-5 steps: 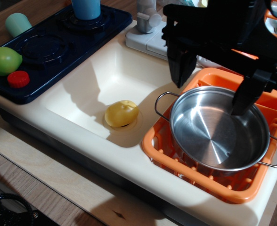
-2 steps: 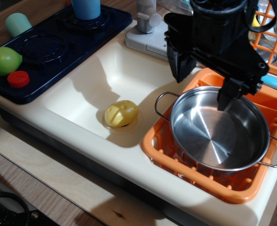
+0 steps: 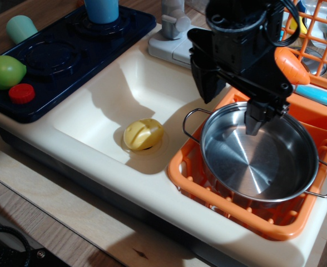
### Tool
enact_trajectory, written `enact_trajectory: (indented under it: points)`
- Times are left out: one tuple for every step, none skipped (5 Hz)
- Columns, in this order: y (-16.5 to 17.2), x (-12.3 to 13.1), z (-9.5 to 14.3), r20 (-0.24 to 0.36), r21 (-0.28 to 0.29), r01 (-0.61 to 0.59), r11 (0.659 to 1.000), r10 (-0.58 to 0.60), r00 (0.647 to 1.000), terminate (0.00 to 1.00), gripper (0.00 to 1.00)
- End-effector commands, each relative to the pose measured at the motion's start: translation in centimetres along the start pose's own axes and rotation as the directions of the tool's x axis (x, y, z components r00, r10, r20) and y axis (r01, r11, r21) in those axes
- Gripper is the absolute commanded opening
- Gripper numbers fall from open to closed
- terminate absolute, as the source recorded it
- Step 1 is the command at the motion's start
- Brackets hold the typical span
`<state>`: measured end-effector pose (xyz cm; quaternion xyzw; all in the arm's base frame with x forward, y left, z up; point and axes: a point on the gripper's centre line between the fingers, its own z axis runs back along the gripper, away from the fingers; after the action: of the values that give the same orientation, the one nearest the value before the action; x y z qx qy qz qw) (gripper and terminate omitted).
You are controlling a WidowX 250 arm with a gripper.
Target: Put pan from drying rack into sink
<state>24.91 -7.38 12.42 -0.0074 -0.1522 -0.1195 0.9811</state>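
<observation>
The shiny steel pan [image 3: 252,161] sits in the bright orange drying rack [image 3: 199,189] at the right, its wire loop handles [image 3: 190,119] at the left and right ends. My black gripper [image 3: 230,103] is open above the pan's far left rim. One finger [image 3: 208,83] hangs outside the rim and the other finger [image 3: 256,118] hangs inside the pan. It holds nothing. The cream-white sink [image 3: 91,119] lies left of the rack.
A yellow toy [image 3: 143,134] lies over the sink's drain. A dark blue stove top [image 3: 63,55] at the back left carries a green fruit [image 3: 5,72], a red cap [image 3: 21,93] and a blue cup [image 3: 102,10]. A grey faucet [image 3: 173,25] and an orange wire basket [image 3: 316,44] stand behind.
My gripper has moved left and a little lower. Its fingers have narrowed and now straddle the pan's far left rim. The pan has not moved.
</observation>
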Motion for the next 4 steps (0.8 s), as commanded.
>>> enact_trajectory:
  points:
    - [-0.1,-0.4,-0.1,0.05,-0.002,-0.035,0.999,0.035,0.998,0.0,1.0]
    - [-0.3,-0.8,-0.3,0.041,-0.007,-0.051,0.999,0.051,0.998,0.0,0.0]
    - [-0.6,-0.3,0.9,-0.008,-0.006,-0.059,0.998,0.059,0.998,0.0,0.0]
    - [-1.2,0.4,1.7,-0.061,-0.005,-0.087,0.996,0.086,0.994,0.0,0.0]
